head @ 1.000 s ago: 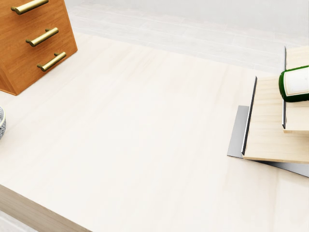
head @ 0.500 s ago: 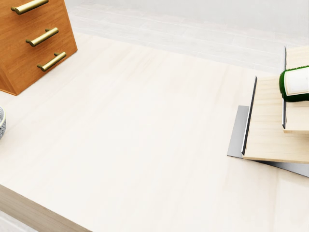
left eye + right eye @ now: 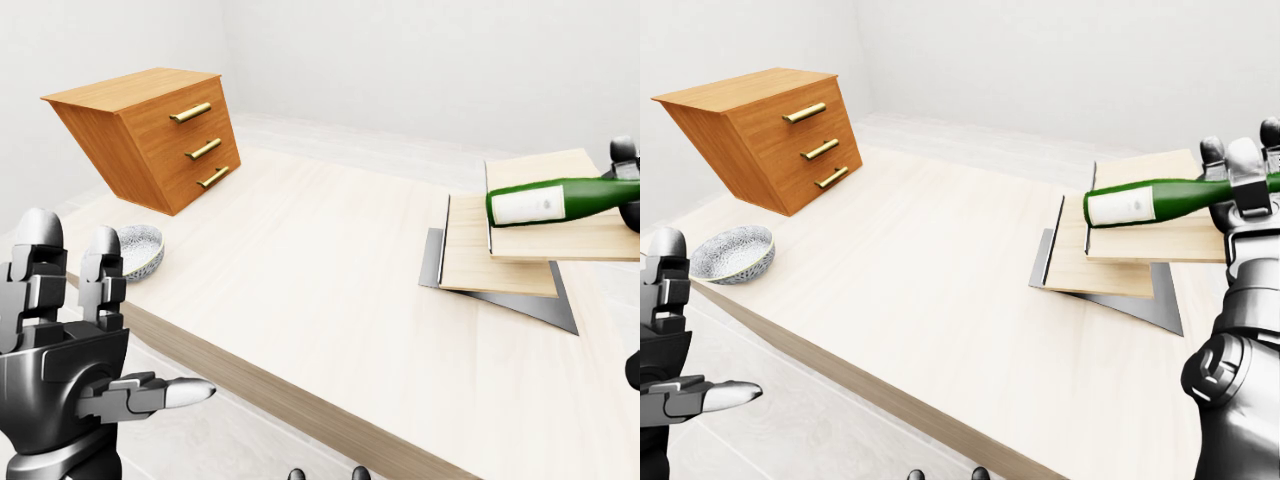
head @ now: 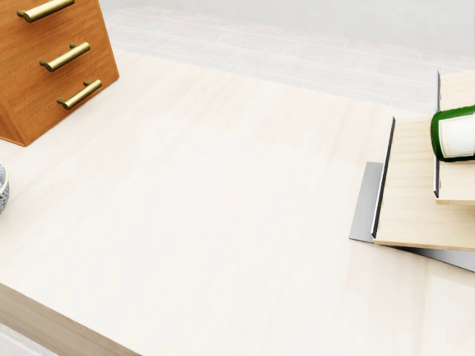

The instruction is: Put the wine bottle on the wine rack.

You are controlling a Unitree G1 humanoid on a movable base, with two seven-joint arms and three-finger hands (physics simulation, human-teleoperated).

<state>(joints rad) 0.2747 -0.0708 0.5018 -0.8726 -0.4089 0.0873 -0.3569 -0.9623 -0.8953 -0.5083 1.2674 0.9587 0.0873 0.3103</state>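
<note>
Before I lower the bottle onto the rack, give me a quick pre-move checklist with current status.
1. Grip: right hand closed round the wine bottle near its neck end: ok.
2. Bottle attitude: lying roughly level, base toward the view's left: ok.
3. Position: bottle over the upper board of the wine rack: ok.
4. Contact with the rack: whether it rests or hovers, cannot tell.
5. Left hand open, low at the view's left, away from the rack: ok.
6. Bowl and drawer chest far left of the rack on the table: ok.
</note>
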